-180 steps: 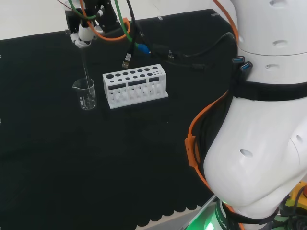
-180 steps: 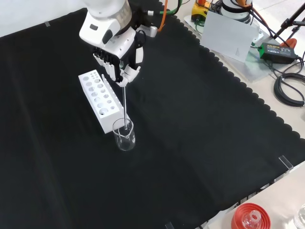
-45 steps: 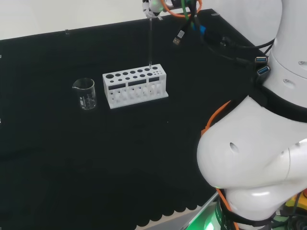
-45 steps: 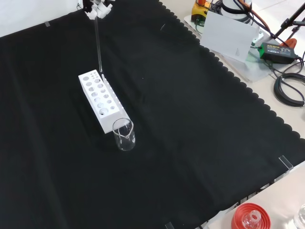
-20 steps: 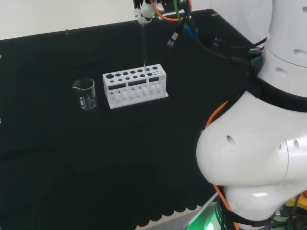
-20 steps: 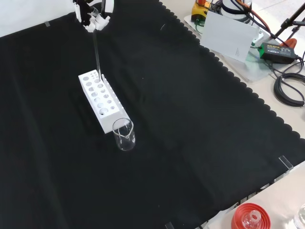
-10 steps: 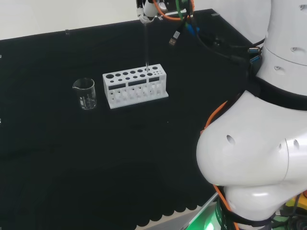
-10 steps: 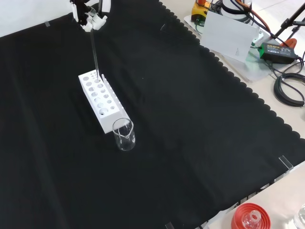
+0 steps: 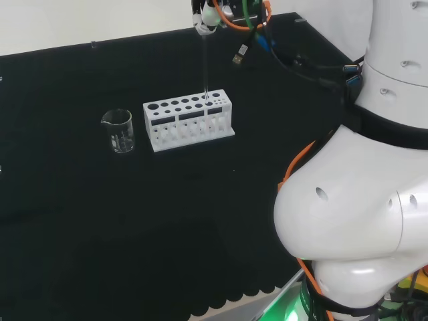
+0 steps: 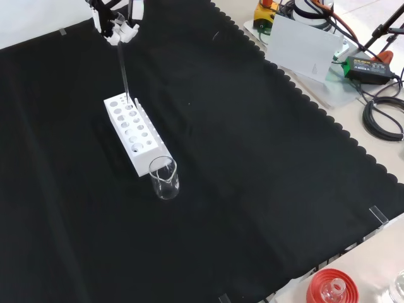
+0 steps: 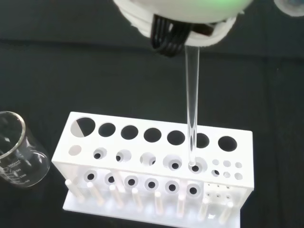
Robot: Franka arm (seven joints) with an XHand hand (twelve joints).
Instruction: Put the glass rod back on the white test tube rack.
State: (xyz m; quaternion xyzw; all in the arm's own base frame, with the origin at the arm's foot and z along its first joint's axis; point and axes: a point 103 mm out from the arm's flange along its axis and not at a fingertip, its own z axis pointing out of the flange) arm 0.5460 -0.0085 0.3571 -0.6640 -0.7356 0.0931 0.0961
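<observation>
1. Fingers of my hand (image 10: 118, 29) are curled round the top of the glass rod (image 10: 123, 74), pinching it so that it hangs upright below my palm.
2. Nearest in the front view stands a small clear beaker (image 10: 164, 178), thin-walled with a pouring lip; I cannot tell whether anything is in it. It sits just beside the near end of the rack, apart from the rod.
3. Behind it lies the white rack (image 10: 131, 132), a long matt plastic block with rows of round holes in its top plate and short pegs along its base. It rests on the black cloth (image 10: 252, 189), which has a scalloped edge.
4. At the far end of the rack, the rod's lower tip is at a hole in the row of middling holes, as the wrist view shows (image 11: 194, 164). The rod is slim, straight and clear.
5. I judge the carrying is done and the aim looks right; lowering the rod into the hole and letting go are left.
</observation>
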